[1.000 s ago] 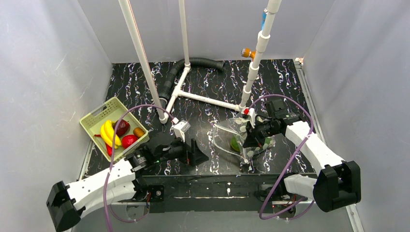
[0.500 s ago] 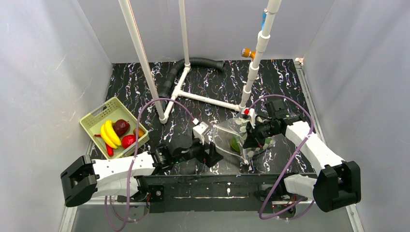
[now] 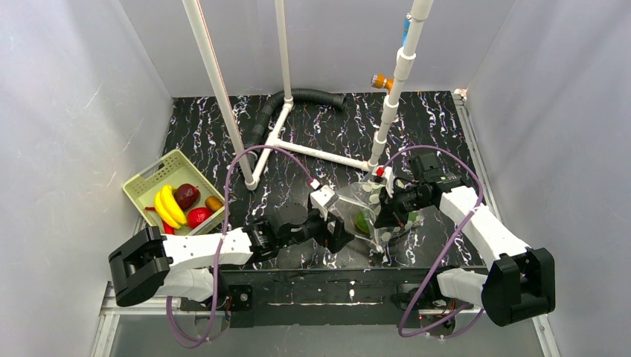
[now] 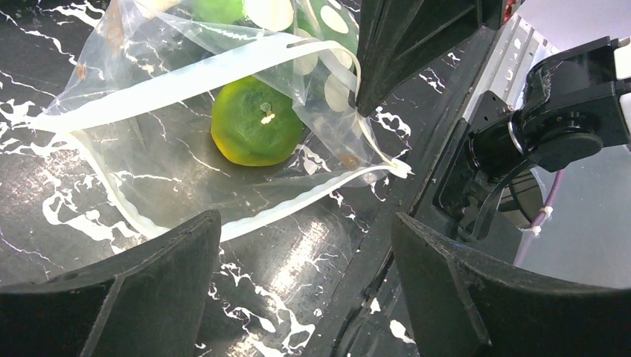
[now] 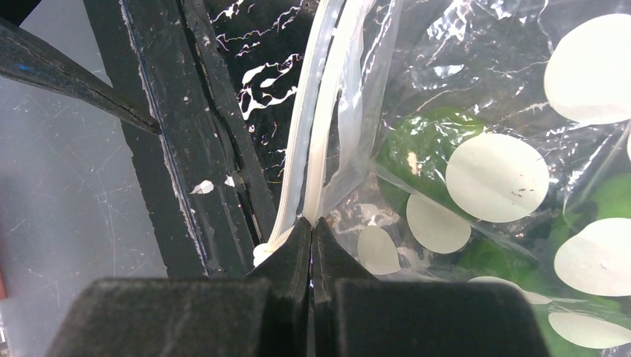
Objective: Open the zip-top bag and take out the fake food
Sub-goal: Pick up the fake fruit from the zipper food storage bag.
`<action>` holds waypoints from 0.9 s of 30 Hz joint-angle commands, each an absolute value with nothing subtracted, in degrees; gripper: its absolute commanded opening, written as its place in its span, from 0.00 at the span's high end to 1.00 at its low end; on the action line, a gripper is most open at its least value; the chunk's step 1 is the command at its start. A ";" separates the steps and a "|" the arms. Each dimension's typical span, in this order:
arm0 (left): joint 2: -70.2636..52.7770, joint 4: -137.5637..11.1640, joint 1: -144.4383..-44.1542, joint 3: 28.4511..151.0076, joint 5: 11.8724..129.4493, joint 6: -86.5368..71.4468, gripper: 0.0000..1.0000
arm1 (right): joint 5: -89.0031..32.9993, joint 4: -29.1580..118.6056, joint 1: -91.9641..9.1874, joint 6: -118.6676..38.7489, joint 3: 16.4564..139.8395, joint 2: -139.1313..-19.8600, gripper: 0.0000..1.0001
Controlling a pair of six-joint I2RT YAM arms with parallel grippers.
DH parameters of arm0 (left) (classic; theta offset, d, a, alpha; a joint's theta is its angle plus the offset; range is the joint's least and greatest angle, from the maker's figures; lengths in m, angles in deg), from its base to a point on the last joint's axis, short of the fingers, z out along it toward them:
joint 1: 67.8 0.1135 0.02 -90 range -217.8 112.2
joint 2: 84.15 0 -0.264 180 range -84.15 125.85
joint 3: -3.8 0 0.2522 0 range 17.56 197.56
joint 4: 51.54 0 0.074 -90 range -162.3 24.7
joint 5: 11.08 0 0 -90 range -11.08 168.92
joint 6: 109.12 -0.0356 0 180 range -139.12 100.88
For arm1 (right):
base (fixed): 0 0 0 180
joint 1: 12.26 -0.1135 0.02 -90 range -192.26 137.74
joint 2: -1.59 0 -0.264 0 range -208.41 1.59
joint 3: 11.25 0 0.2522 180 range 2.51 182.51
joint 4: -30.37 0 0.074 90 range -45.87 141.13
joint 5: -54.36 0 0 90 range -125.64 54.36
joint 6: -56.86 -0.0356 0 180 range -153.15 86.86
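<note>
Left claw [image 4: 305, 217] is spread wide, empty, lined up just in front of the gaping mouth of the clear floppy zip-top bag [image 4: 141, 156] w/ pale round dots. Right claw [image 5: 311, 223] is pressed together, pinching the bag's whitish zip strip near one end and holding that edge up so the mouth faces the left arm. Bag sits on the black marbled bench [image 3: 327, 126], right of centre, near the front. Step in hand, I'd say: reach in & grab the fruit. To do it well: enter low thru the opening, jaws clear of both plastic lips, centre on the fruit before closing; right side should hold the zip firm so the bag doesn't drag along. In the bag: green round plastic fruit [image 4: 257, 123] on the lower sheet; another green patch further in, can't tell what. Pale green perforated basket [image 3: 152, 172], far left, holds yellow bananas [image 3: 170, 204], dark red round piece [image 3: 187, 195], red round piece [image 3: 198, 216], small brown one.
</note>
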State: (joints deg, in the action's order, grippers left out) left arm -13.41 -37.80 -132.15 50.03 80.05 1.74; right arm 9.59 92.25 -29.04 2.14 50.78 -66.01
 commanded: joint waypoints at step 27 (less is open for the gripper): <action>-5.93 -29.33 -130.76 54.73 79.44 -8.51 0.24 | 11.79 93.56 -28.43 3.51 53.39 -64.98 0.99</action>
